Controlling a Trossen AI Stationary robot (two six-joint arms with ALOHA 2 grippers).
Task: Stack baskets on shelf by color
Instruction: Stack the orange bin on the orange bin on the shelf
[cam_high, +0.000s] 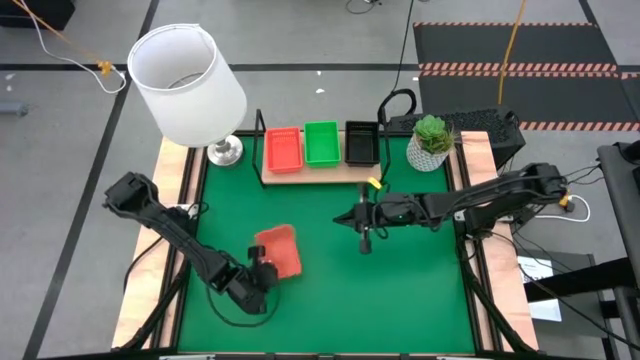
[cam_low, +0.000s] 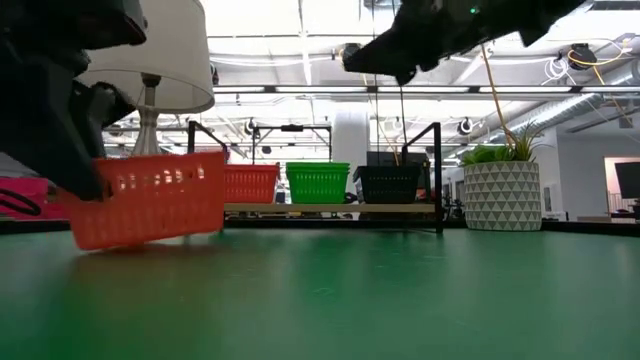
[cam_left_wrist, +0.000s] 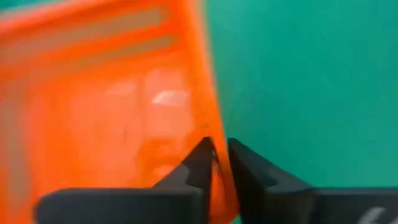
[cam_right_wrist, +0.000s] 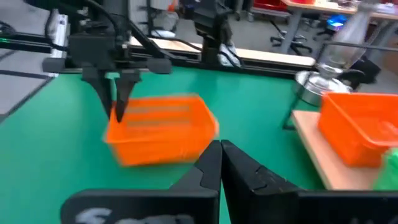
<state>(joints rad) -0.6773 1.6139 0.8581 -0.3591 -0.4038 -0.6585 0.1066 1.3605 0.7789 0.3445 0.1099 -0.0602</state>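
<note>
- High view: we see the left gripper (cam_high: 262, 274) at the near left of the green mat (cam_high: 400, 270), its fingers pinching the near wall of an orange basket (cam_high: 279, 250) that sits on the mat. The right gripper (cam_high: 365, 240) hangs over the middle of the mat, fingers pressed together on nothing. The shelf (cam_high: 318, 172) at the far edge carries an orange-red basket (cam_high: 283, 149), a green basket (cam_high: 321, 142) and a black basket (cam_high: 361, 142) side by side. A white lamp (cam_high: 188, 75) stands to its left and a potted plant (cam_high: 431, 141) to its right.
- Low view: we see the orange basket (cam_low: 150, 199) tilted, one end raised off the mat, with the shelf (cam_low: 330, 208) and its three baskets well behind it.
- Left wrist view: we see the two dark fingers (cam_left_wrist: 198, 163) clamped on the thin orange wall (cam_left_wrist: 208, 124).
- Right wrist view: we see the right fingers (cam_right_wrist: 208, 168) shut, touching each other, and across the mat the left gripper (cam_right_wrist: 118, 112) gripping the orange basket's (cam_right_wrist: 163, 130) rim.
</note>
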